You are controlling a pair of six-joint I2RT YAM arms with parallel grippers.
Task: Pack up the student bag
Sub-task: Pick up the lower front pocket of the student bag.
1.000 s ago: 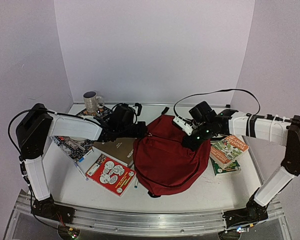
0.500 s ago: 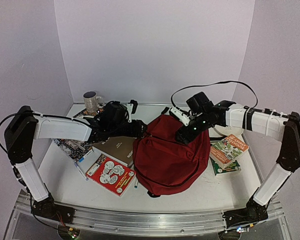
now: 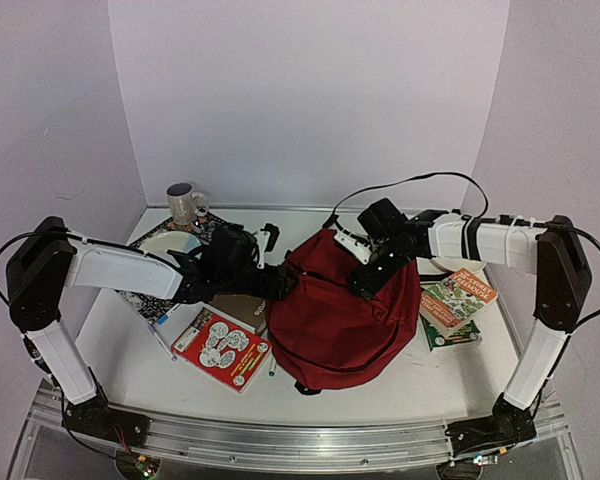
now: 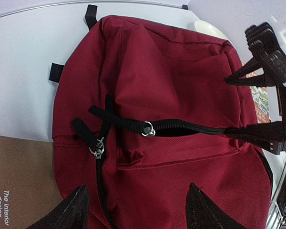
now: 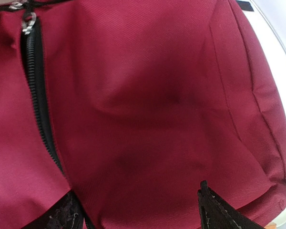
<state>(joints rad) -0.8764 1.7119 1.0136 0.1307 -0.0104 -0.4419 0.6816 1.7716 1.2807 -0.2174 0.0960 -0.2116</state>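
At the middle of the white table [image 3: 420, 385], between the two arms, a large dark red soft fabric backpack [image 3: 335, 325]. Lies flat, with a black zip [image 4: 181, 127] across its top panel and two metal pullers [image 4: 148, 128] towards one end of it. Left gripper [image 3: 278, 284] at the backpack's left edge, fingers spread wide over the red cloth [image 4: 136, 191], pinching nothing. Right gripper [image 3: 364, 281] above the upper right part, fingers likewise spread [image 5: 136, 195], one tip close to the zip line, gripping nothing. Just left of the backpack, a flat brown book [image 3: 242, 296]; nearer the front, a red and white illustrated booklet [image 3: 220, 348]. At the far left corner, a pale ceramic mug [image 3: 186, 204]. Right of the backpack, an orange illustrated paperback [image 3: 458, 297] on top of another book.
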